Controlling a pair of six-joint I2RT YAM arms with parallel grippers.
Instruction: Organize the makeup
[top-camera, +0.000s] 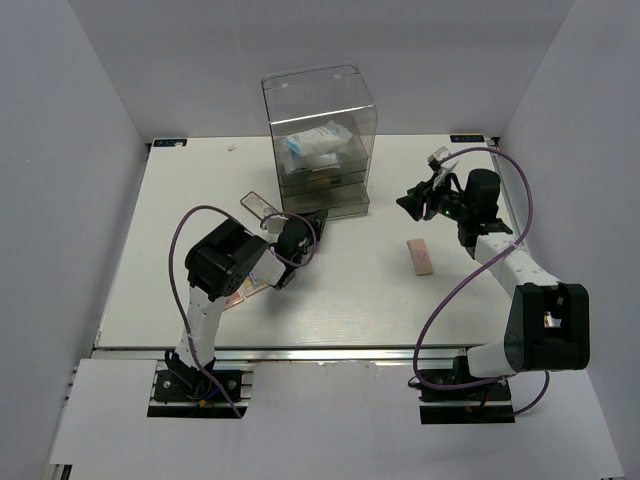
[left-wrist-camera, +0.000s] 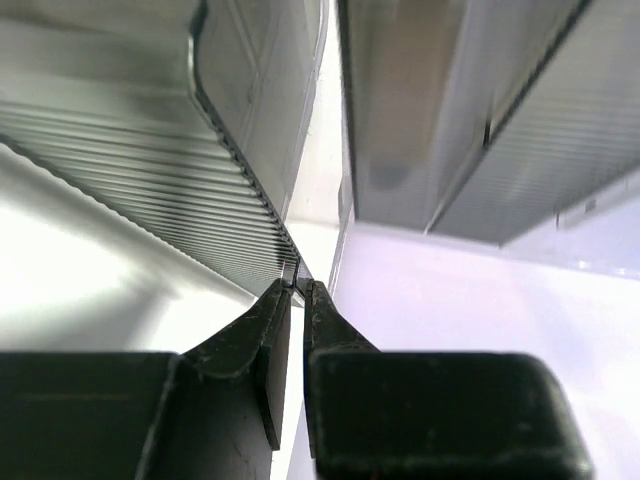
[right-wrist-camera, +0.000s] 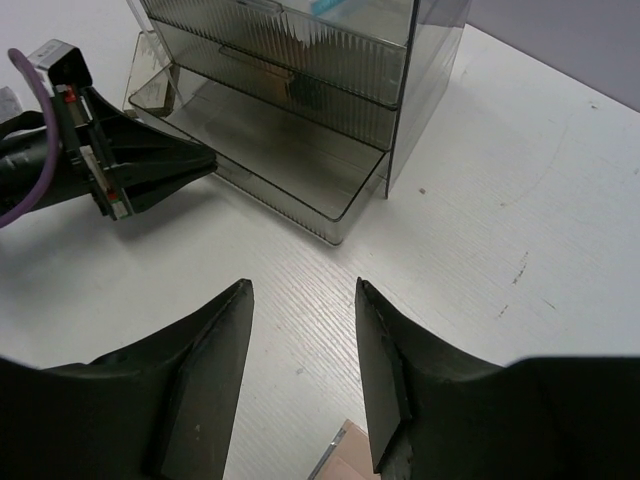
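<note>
where the bottom drawer (right-wrist-camera: 262, 150) of the clear drawer box (top-camera: 320, 100) stands pulled out, left gripper (left-wrist-camera: 298, 285) closed, tips at its front edge | right gripper (right-wrist-camera: 300, 285) open, empty | peach palette (top-camera: 421, 256) on table (top-camera: 350, 290) near it | white-and-blue packet (top-camera: 315, 143) in top drawer

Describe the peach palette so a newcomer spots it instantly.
Start at the tall clear drawer box at the back of the table. Move nearer and right, toward the right arm: the peach palette lies flat there. Unlike the makeup beside the left arm, it sits alone, touching nothing.
</note>
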